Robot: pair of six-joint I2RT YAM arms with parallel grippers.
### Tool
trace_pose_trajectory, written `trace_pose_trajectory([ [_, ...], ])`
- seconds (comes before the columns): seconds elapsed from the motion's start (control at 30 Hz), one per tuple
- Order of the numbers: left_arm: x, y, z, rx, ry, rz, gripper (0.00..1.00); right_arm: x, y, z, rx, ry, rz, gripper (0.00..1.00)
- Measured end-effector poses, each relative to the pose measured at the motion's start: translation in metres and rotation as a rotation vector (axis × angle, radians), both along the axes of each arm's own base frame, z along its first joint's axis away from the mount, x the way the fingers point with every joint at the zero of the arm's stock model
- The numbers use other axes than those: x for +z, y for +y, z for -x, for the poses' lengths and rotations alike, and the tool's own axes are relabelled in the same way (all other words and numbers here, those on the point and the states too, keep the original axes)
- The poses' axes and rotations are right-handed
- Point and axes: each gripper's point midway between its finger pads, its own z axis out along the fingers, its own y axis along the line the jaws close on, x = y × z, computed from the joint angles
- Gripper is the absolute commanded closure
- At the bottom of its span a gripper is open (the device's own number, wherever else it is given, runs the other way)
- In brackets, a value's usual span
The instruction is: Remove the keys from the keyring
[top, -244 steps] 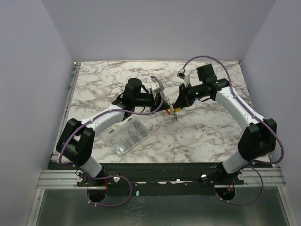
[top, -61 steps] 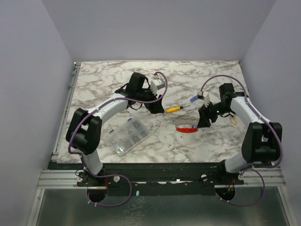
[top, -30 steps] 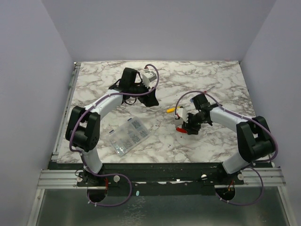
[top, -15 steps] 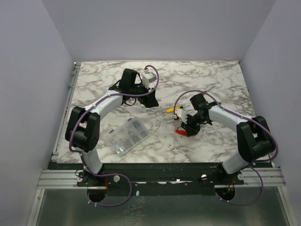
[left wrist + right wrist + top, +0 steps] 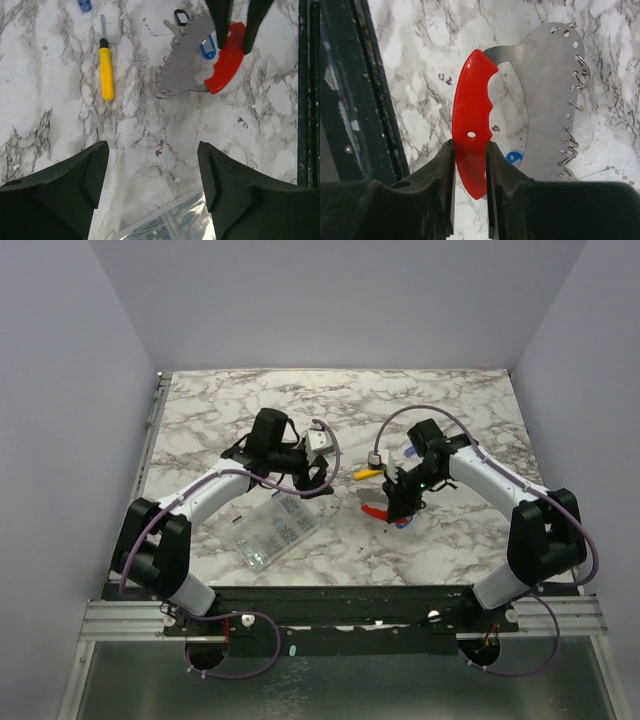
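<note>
The keyring (image 5: 540, 95) is a flat grey plate with a curved red handle (image 5: 472, 125) on one side. Little wire hooks (image 5: 572, 142) sit in a row along the plate's far edge. The right gripper (image 5: 470, 165) is pinching the red handle, with one finger pressed on each side of it. In the top view the keyring (image 5: 378, 510) is just under that gripper (image 5: 397, 502), near the middle of the table (image 5: 460, 530).

A blue key (image 5: 514, 156) shows in the gap between the handle and the plate. From the left wrist, a black key (image 5: 181, 17) peeks out past the plate's edge.

A yellow screwdriver (image 5: 106, 72) lies near the keyring, not touching it.

The left gripper (image 5: 152, 150) is spread wide with nothing in it. It hangs over the table, to one side of the keyring. A clear box (image 5: 275, 530) of small parts lies near it.
</note>
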Motion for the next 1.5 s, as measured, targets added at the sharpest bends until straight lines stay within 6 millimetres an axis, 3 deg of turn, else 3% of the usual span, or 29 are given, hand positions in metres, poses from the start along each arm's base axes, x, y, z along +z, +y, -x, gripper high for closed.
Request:
trace_pose_trajectory([
  [0.13,-0.004,-0.011,0.02,-0.129,-0.117,-0.012,0.22,0.015,0.009,-0.005,-0.021,0.068,-0.068,0.91],
  [0.4,-0.015,-0.052,0.048,-0.336,-0.293,-0.059,0.24,0.036,0.025,-0.001,-0.035,0.227,-0.178,0.91],
  [0.5,-0.018,-0.062,0.053,-0.374,-0.321,-0.073,0.31,0.042,0.029,0.002,-0.034,0.27,-0.203,0.91],
  [0.57,-0.019,-0.068,0.057,-0.397,-0.338,-0.087,0.44,0.045,0.031,0.005,-0.035,0.298,-0.214,0.91],
  [0.6,-0.018,-0.07,0.058,-0.404,-0.347,-0.092,0.54,0.046,0.031,0.007,-0.034,0.312,-0.219,0.91],
  [0.67,-0.015,-0.076,0.06,-0.413,-0.362,-0.099,0.84,0.049,0.033,0.009,-0.032,0.337,-0.228,0.9],
  [0.73,-0.013,-0.079,0.063,-0.423,-0.37,-0.108,1.0,0.051,0.033,0.009,-0.031,0.346,-0.23,0.85],
  [0.83,-0.017,-0.081,0.075,-0.429,-0.317,-0.14,1.0,0.059,0.028,0.001,-0.047,0.333,-0.247,0.76],
  [0.93,-0.012,-0.086,0.081,-0.428,-0.286,-0.152,1.0,0.074,0.024,-0.008,-0.079,0.328,-0.275,0.58],
  [1.1,0.002,-0.093,0.094,-0.414,-0.213,-0.152,1.0,0.104,0.003,-0.042,-0.198,0.242,-0.334,0.41],
  [1.27,0.012,-0.102,0.115,-0.393,-0.096,-0.145,1.0,0.131,-0.027,-0.072,-0.348,0.121,-0.379,0.34],
  [1.5,0.026,-0.123,0.169,-0.452,0.059,-0.108,1.0,0.152,-0.031,-0.08,-0.392,0.032,-0.406,0.33],
])
